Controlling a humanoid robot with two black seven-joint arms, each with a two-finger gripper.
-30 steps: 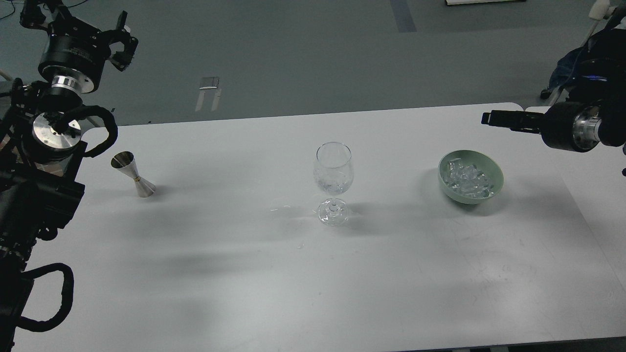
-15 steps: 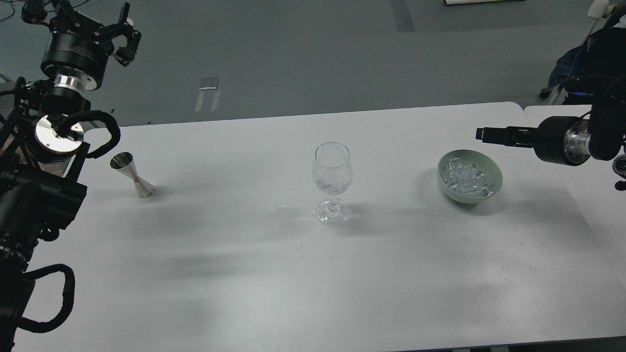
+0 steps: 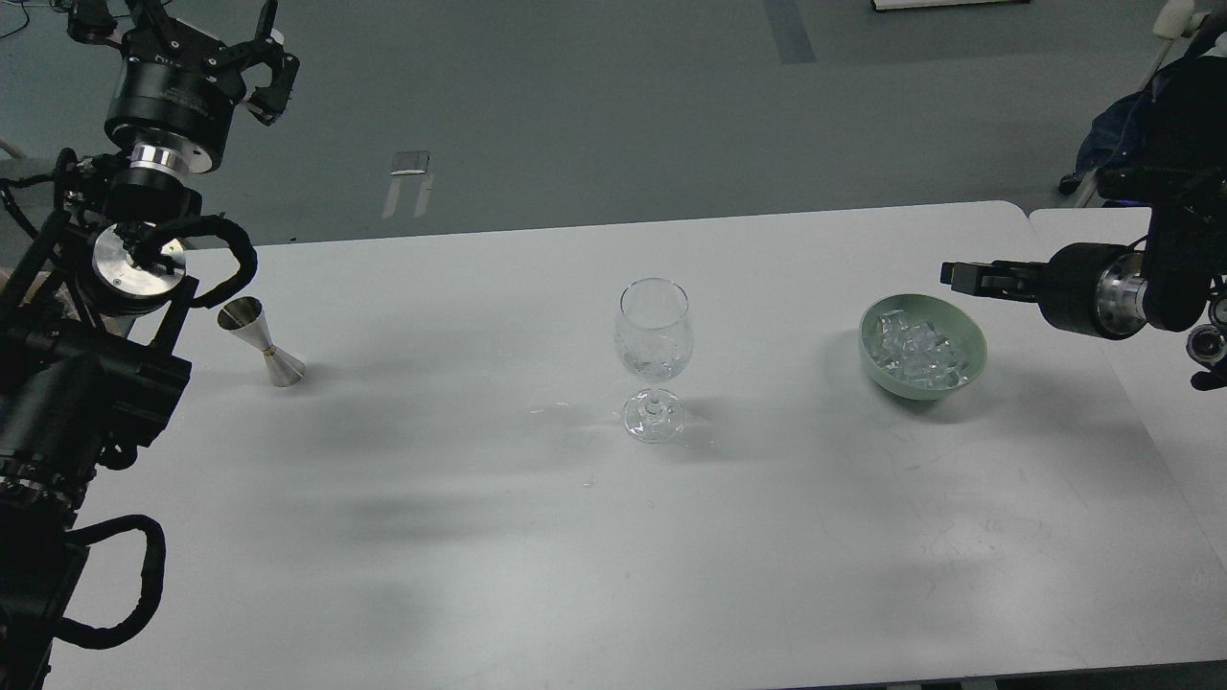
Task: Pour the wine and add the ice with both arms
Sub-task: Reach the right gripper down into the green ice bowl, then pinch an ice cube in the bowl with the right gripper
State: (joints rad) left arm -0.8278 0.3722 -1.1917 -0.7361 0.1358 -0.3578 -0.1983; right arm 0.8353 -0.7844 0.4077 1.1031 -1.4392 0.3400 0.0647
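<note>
A clear stemmed wine glass (image 3: 654,355) stands upright mid-table. I cannot make out the wine in it. A steel jigger (image 3: 260,341) stands at the left. A green bowl (image 3: 968,369) at the right holds the ice (image 3: 915,349), a heap of clear cubes. My left gripper (image 3: 206,43) is raised high at the far left, above and behind the jigger, fingers spread and empty. My right gripper (image 3: 959,275) points left, just above the bowl's far right rim; it looks side-on and dark, so its fingers cannot be told apart.
The white table (image 3: 613,537) has its far edge behind the glass. A second white table (image 3: 1160,316) abuts on the right. Grey floor lies beyond, with a small metal plate (image 3: 410,165).
My right gripper has come down and slightly right, closer to the bowl's rim. My left arm has shifted slightly right and up. Glass, jigger and bowl have not moved.
</note>
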